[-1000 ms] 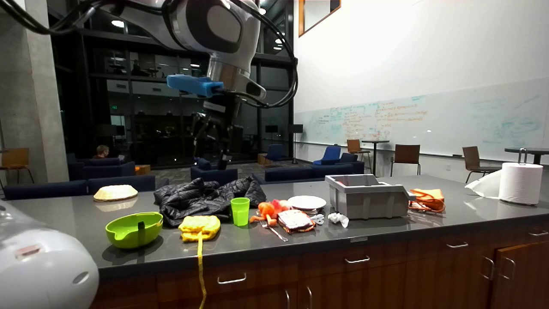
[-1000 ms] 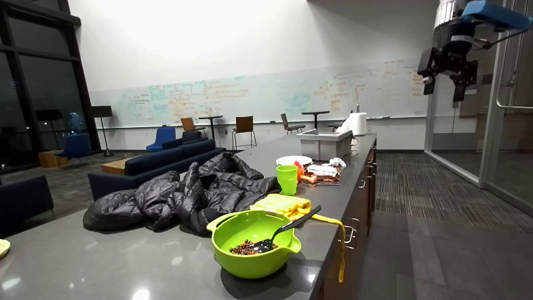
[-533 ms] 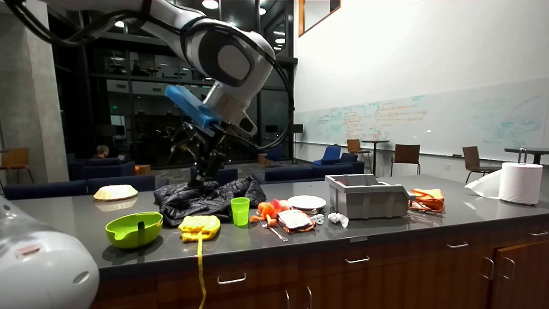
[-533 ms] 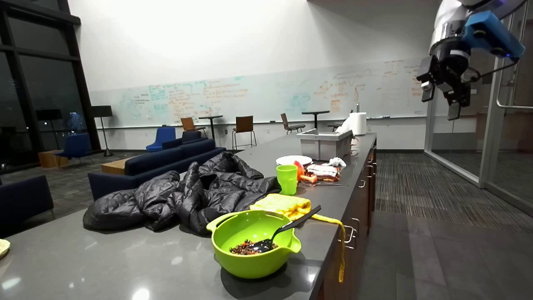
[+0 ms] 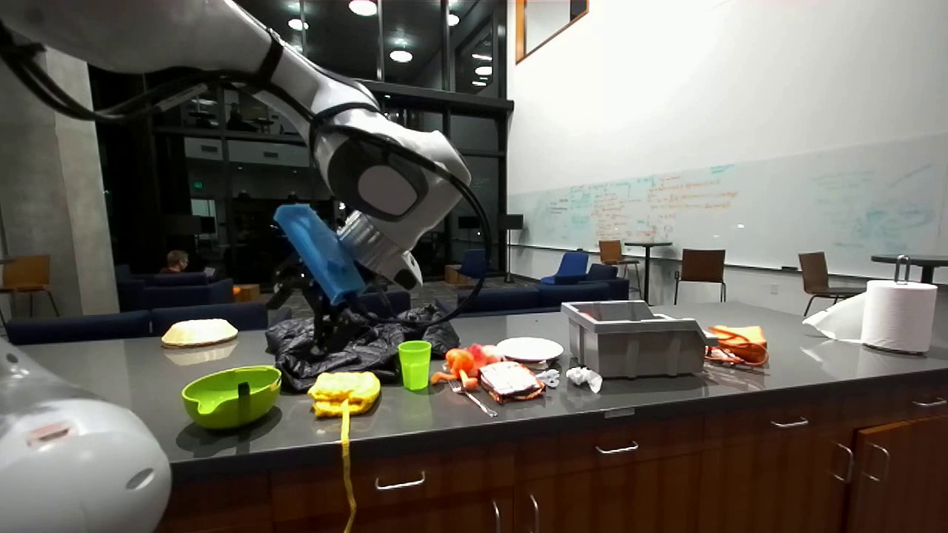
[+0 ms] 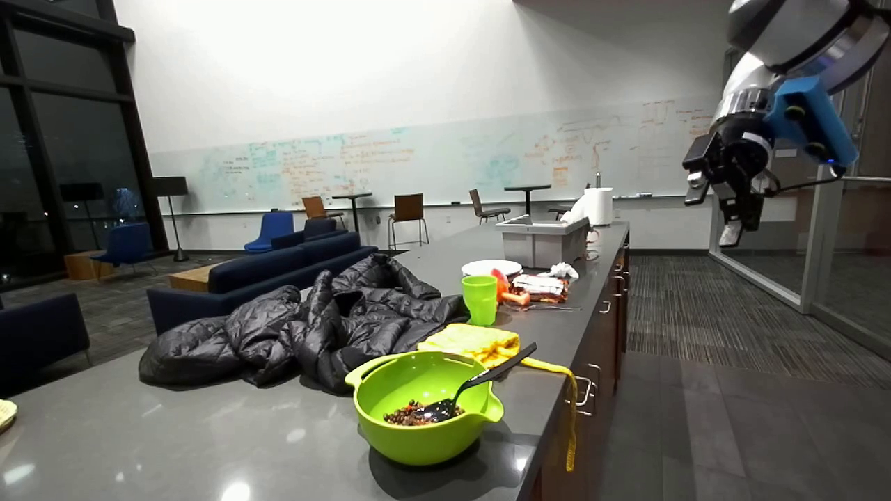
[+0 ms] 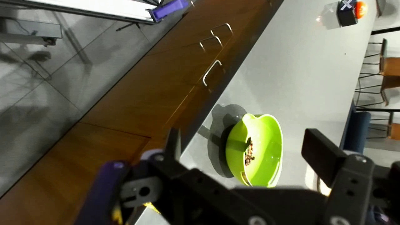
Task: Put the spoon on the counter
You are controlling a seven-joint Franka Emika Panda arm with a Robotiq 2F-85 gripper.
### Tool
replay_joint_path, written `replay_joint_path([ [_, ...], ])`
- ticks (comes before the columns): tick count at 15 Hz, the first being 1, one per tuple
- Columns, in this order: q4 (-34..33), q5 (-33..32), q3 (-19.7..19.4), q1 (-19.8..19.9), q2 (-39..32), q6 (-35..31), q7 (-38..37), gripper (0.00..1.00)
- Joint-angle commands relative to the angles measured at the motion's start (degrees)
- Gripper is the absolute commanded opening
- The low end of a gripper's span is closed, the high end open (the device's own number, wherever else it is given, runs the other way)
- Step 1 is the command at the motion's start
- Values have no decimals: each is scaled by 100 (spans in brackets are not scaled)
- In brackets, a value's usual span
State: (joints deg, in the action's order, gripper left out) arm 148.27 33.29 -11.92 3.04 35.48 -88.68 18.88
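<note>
In an exterior view, a black jacket (image 6: 299,341) is lying crumpled at ten o'clock from a green bowl (image 6: 411,444), which is standing upright on the counter (image 6: 209,438). Brown food (image 6: 404,416) is sitting low in the bowl, and a yellow cloth (image 6: 468,339) is lying near it at one o'clock. The spoon (image 6: 495,369) is resting inside the bowl, its head in the food and its black handle slanting up beyond the rim toward two o'clock. Farther out at two o'clock, the jaws are hanging well apart from the spoon; the wrist view is showing them spread wide and holding nothing.

The spoon is looking light and stiff, probably smooth plastic, so it is unlikely to be deforming under a firm squeeze but may be sliding or twisting. Its head is likely bearing food that could be spilling if tilted. The upper handle, outside the rim, is offering the best hold, across its narrow width; a sideways pull would be risking a drag on the bowl.
</note>
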Motion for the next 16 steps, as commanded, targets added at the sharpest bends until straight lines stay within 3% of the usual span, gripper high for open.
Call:
replay_joint_path([
  [1, 356, 553, 286, -87, -40, -735, 315, 100],
  [6, 436, 1295, 860, -515, -488, -1656, 440, 100],
  [13, -93, 2248, 1557, -1064, -1507, -2787, 387, 100],
  [15, -272, 2320, 1635, -1098, -1796, -2811, 317, 100],
  [16, -17, 2207, 1606, -1033, -1427, -2727, 324, 100],
])
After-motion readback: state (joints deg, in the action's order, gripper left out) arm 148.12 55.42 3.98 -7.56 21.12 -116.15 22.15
